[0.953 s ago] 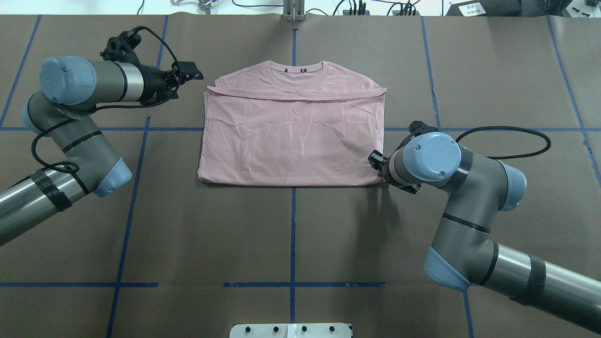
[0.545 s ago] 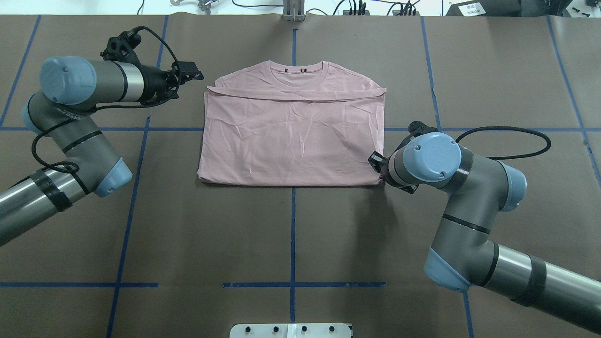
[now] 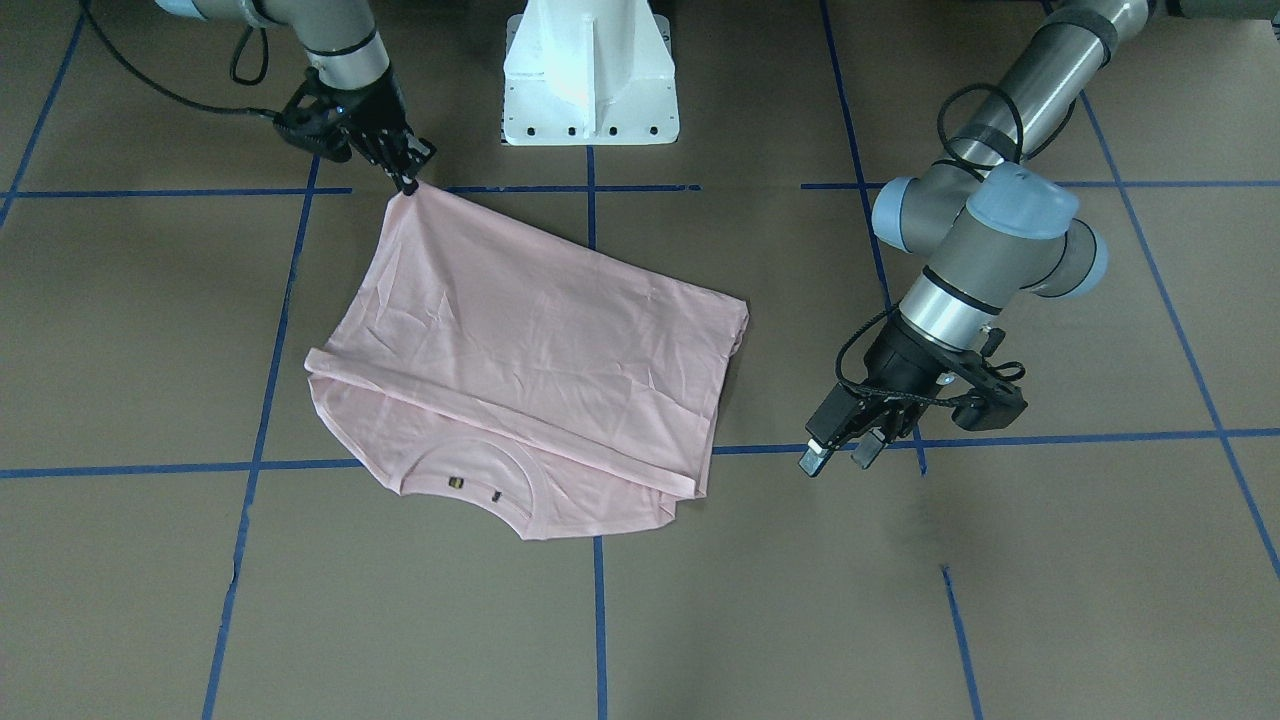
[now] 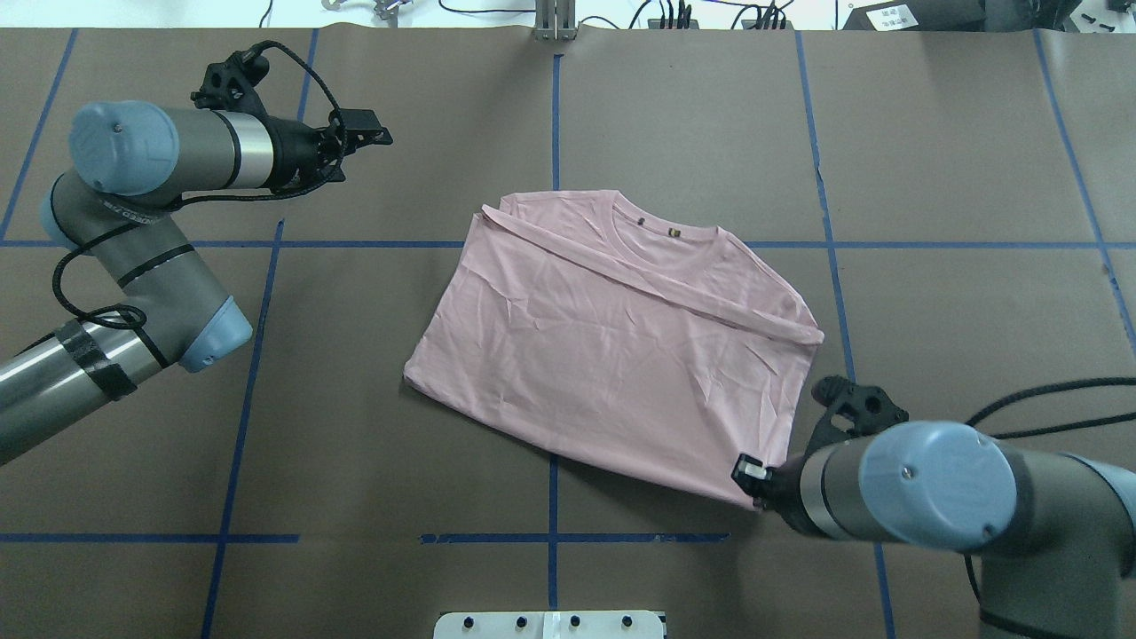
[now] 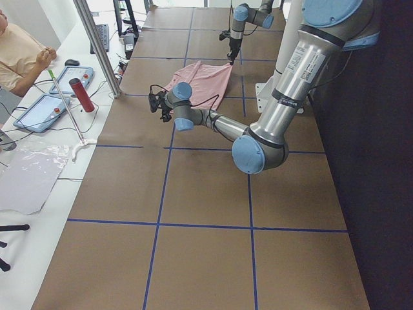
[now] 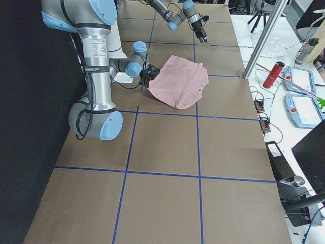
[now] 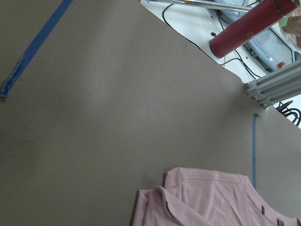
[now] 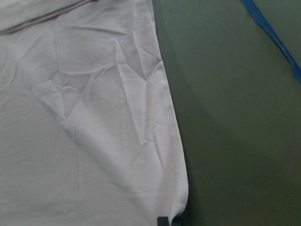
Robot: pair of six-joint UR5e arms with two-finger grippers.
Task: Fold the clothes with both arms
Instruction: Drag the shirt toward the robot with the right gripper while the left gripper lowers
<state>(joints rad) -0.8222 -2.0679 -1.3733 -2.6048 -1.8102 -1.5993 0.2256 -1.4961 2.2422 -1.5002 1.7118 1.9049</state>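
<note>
T-shirt [image 4: 612, 355], square at upper centre a second ago, now lies skewed at centre-right, dragged by right gripper [image 4: 754, 473] clenched on its corner; left gripper [image 3: 838, 458] released; repositioning, not folding, judged underway.

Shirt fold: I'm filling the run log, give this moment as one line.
shirt: folded, skewed | right gripper: shut on corner | left gripper: open, clear of shirt

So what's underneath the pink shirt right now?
Only the brown table shows around the T-shirt, and blue tape lines run in beneath it. The cloth covers the rest, so anything else under it cannot be seen.
</note>
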